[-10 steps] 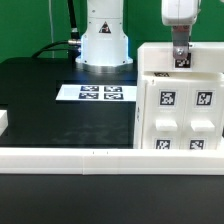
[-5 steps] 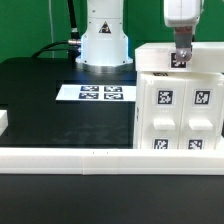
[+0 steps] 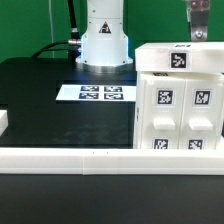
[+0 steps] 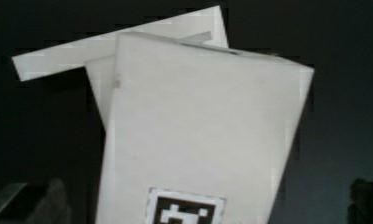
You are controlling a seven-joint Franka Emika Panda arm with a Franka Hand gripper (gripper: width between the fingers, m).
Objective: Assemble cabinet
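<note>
Cabinet (image 3: 178,100) exterior view's right; marker board (image 3: 100,93) left of it.

I see the marker board (image 3: 100,93) lying flat on the black table (image 3: 40,105), well off to the exterior view's left of the fingers (image 3: 193,32). A long white rail (image 3: 70,157) runs across the front, far below them.

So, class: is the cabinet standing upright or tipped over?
Upright: the cabinet stands flat on the table, tagged front vertical, top level.
</note>
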